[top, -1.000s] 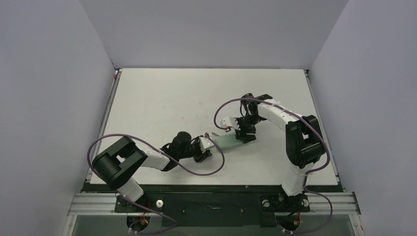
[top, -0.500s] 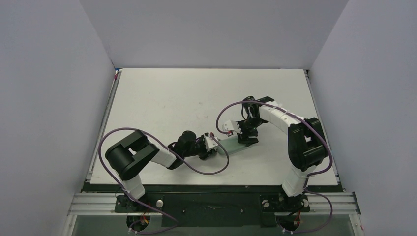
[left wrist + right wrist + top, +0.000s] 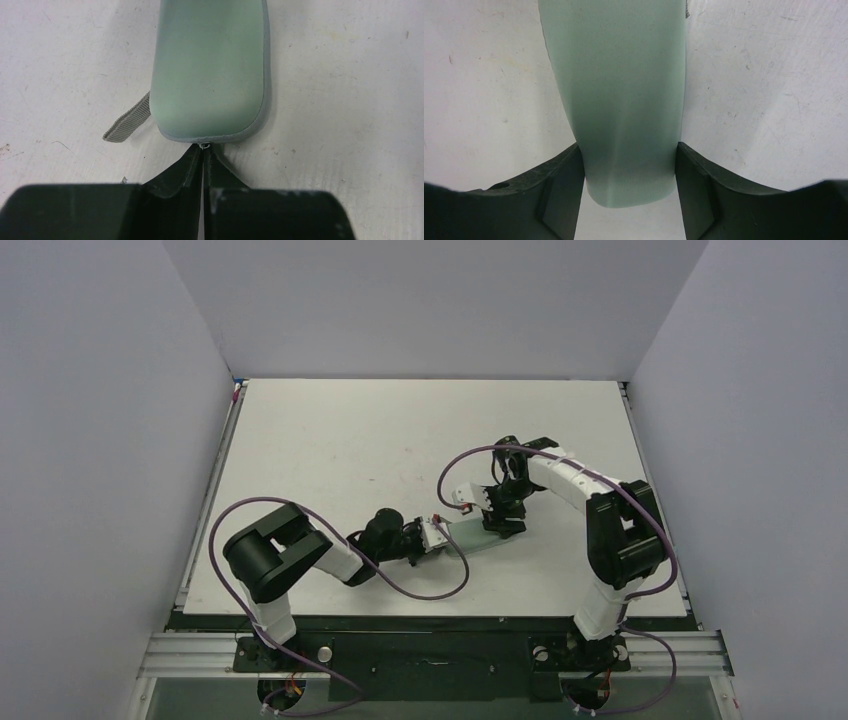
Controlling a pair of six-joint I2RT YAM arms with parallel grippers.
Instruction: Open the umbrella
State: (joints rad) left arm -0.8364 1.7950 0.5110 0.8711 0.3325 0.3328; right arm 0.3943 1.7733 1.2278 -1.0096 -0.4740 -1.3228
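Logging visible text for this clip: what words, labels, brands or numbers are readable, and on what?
None is readable in any view.
Pale green case: plain fabric, no print; its grey strap is blank.
Left gripper and right gripper: black fingers, no markings.
Left arm and right arm: any labels are too small to read from above.

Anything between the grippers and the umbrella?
Yes: a closed green case covers it; no umbrella shows. Left gripper pinches the zip tab at one end; right gripper clamps the case's other end.
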